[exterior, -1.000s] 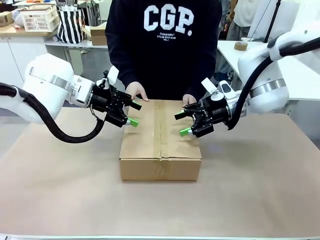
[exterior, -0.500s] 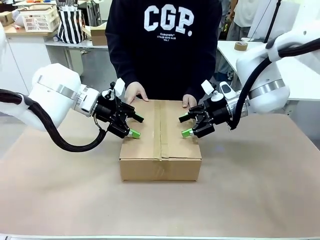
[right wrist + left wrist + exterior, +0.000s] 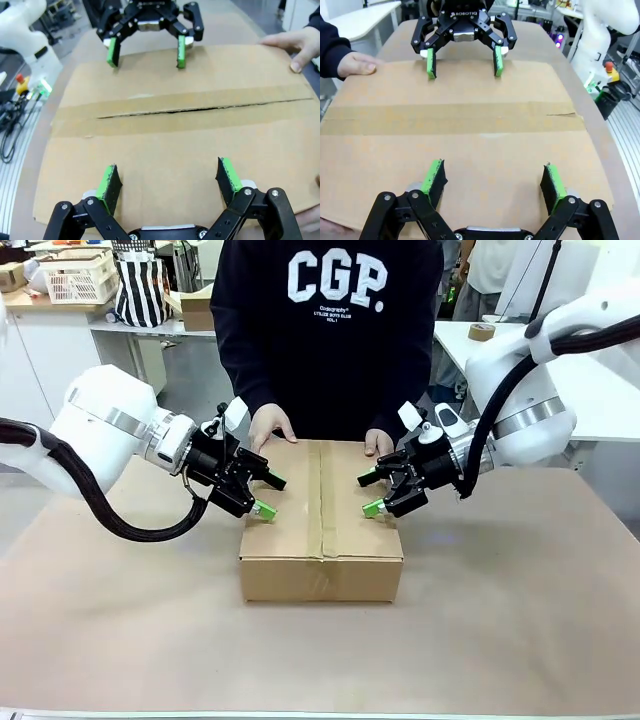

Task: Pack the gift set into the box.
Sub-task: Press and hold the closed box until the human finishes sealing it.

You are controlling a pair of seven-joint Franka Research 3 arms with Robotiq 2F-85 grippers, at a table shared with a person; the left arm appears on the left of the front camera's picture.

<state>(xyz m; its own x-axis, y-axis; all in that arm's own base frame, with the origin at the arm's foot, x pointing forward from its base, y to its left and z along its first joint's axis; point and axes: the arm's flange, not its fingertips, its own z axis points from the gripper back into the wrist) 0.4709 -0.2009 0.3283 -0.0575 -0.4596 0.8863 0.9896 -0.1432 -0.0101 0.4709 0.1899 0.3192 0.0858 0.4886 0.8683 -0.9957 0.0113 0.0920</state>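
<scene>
The box (image 3: 320,530) sits in the middle of the table with its top flaps folded down and a tape strip along the seam, which gapes a little in the right wrist view. My left gripper (image 3: 271,496) is open over the box's left top edge (image 3: 470,135), its pads (image 3: 434,175) empty. Opposite it, my right gripper (image 3: 367,494) is open over the right top edge (image 3: 170,145). Each wrist view shows the other gripper across the box: right gripper (image 3: 463,62), left gripper (image 3: 146,52). The person's hands (image 3: 272,425) rest on the far edge. The gift set is out of view.
The table (image 3: 520,620) is covered in brown paper, with bare room around the box. Behind the person stand a white basket (image 3: 75,278), a striped bag (image 3: 140,285) and a small cardboard box (image 3: 195,308). A tape roll (image 3: 482,332) lies on the white table at right.
My left gripper has dropped lower and closer to the box's left top edge. My right gripper has shifted slightly toward the box. The person's hands have stayed on the far edge.
</scene>
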